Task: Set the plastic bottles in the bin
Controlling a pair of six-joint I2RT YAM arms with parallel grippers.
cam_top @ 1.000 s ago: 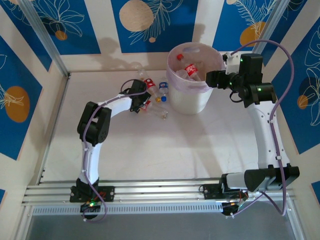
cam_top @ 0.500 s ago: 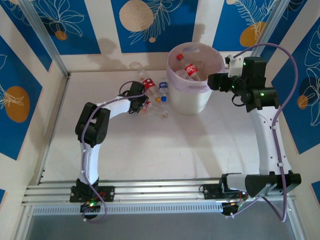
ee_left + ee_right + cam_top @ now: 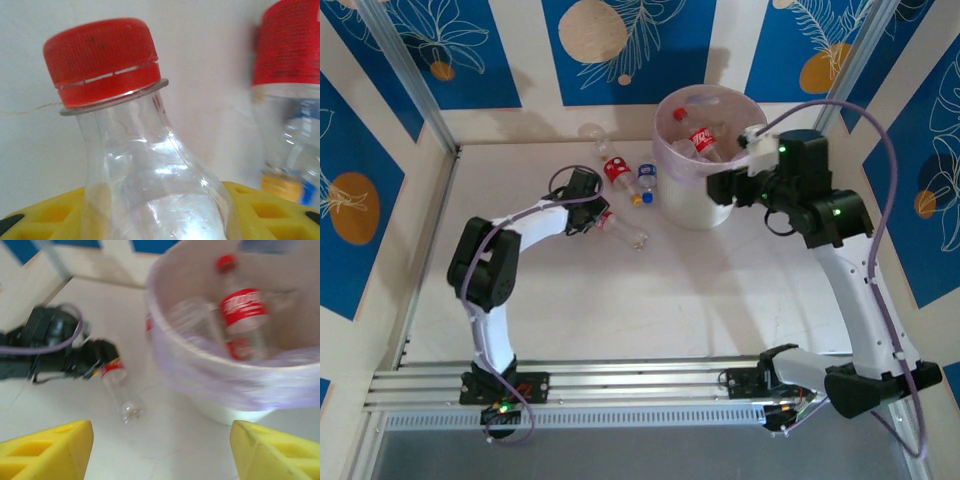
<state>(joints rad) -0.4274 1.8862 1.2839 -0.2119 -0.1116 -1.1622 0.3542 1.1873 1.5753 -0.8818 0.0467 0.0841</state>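
While several bottles (image 3: 703, 140) already lie in the bin (image 3: 692, 205) beside the empty, parted right tool (image 3: 716, 188), the left tool (image 3: 595, 216) is clamped on a red-capped bottle (image 3: 150, 165); two loose bottles (image 3: 616, 170) wait beyond it.

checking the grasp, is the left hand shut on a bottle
Shut: the left hand clamps a red-capped bottle between its yellow fingers.

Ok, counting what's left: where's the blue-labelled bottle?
Top view: the blue-labelled bottle lies just left of the bin, right of a red-labelled bottle, beyond the left pincer gripping a red-capped bottle.
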